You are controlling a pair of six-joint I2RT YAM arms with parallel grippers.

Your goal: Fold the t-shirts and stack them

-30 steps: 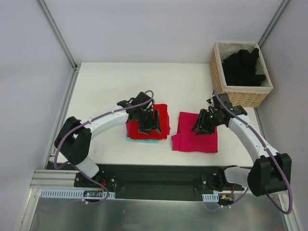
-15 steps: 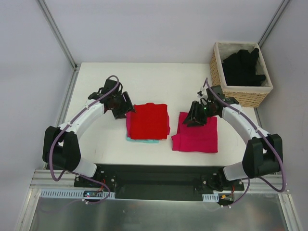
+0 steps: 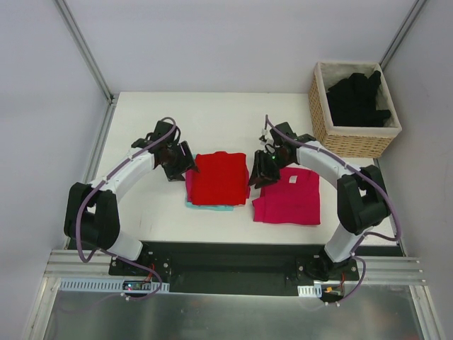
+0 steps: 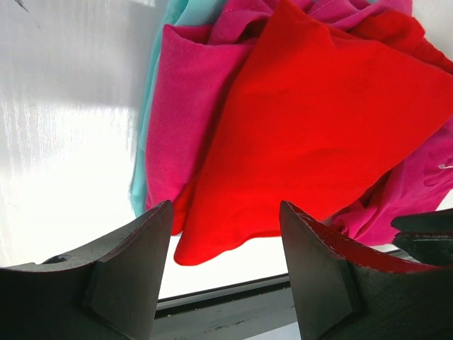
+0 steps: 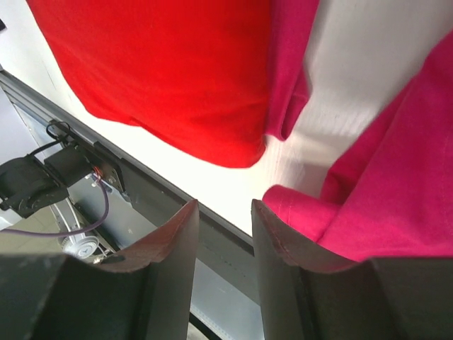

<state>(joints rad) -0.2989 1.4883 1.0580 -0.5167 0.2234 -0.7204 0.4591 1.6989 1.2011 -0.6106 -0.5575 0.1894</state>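
Observation:
A folded red t-shirt (image 3: 218,177) tops a small stack, with a magenta layer (image 4: 184,106) and a teal layer (image 4: 151,92) showing under it. To its right lies a folded magenta-pink t-shirt (image 3: 291,200) with a small white label (image 3: 291,180). My left gripper (image 3: 181,161) hovers at the stack's left edge, open and empty (image 4: 225,276). My right gripper (image 3: 260,168) sits in the gap between the stack and the magenta-pink shirt, open, with nothing between its fingers (image 5: 223,248). That shirt's folded corner (image 5: 304,202) lies just outside one finger. Black t-shirts (image 3: 357,98) fill the basket.
The wicker basket (image 3: 320,99) stands at the back right corner of the white table (image 3: 212,117). The black rail of the arm mounts (image 3: 226,258) runs along the near table edge. Grey walls close in the left, back and right sides.
My left gripper has come off the top of the red stack and drawn back to its left edge. My right gripper has moved left off the magenta-pink shirt into the gap.

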